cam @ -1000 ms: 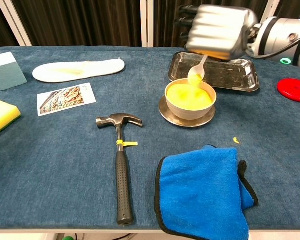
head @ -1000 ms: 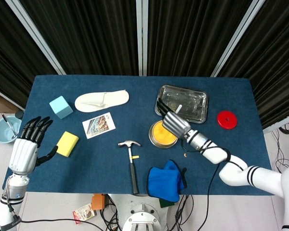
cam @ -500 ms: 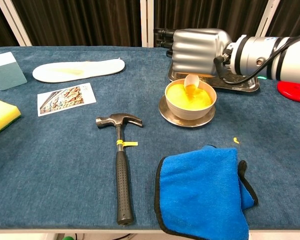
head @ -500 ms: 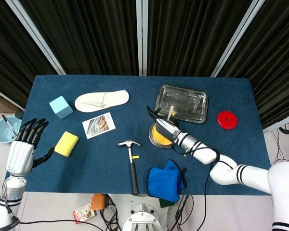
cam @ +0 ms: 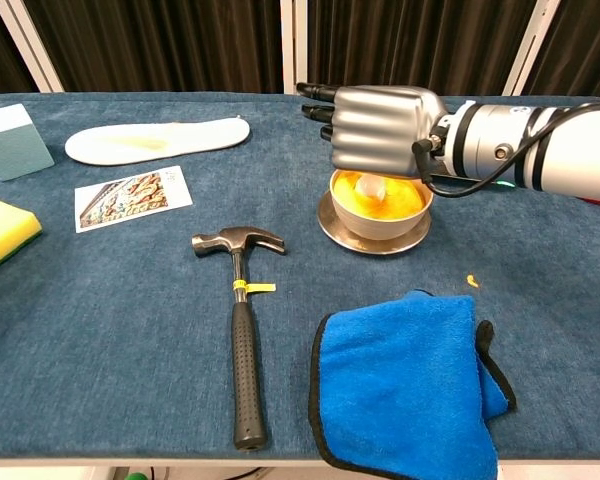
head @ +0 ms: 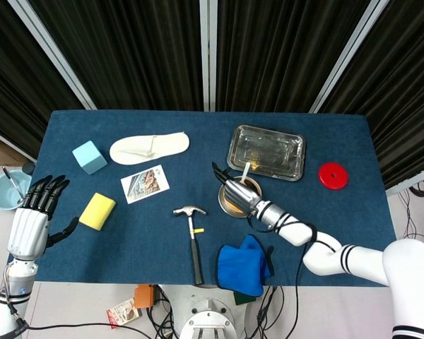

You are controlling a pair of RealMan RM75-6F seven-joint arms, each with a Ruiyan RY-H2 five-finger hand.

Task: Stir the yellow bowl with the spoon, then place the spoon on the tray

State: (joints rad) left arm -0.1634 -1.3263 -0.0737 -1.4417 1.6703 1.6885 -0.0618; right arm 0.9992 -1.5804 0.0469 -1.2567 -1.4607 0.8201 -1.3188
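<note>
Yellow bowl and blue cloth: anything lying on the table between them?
In the chest view, only a small yellow speck lies on the bare table between the yellow bowl and the blue cloth.

Tray (head: 266, 152) shiny metal; right hand (cam: 380, 130) brushed silver shell; blue cloth (cam: 405, 385) soft, matt; table cover (cam: 110, 330) matt fabric; hammer (cam: 242, 330) steel head, black rubbery grip.

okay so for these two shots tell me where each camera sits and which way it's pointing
Head view: high above the near table edge, looking steeply down on the whole table; both arms show, the left robot hand over the table's left end.
Chest view: low at the near edge, facing across the table toward the curtains; only the right robot hand and forearm show.
Shared: the right robot hand over the yellow bowl, the spoon, hammer, blue cloth.
</note>
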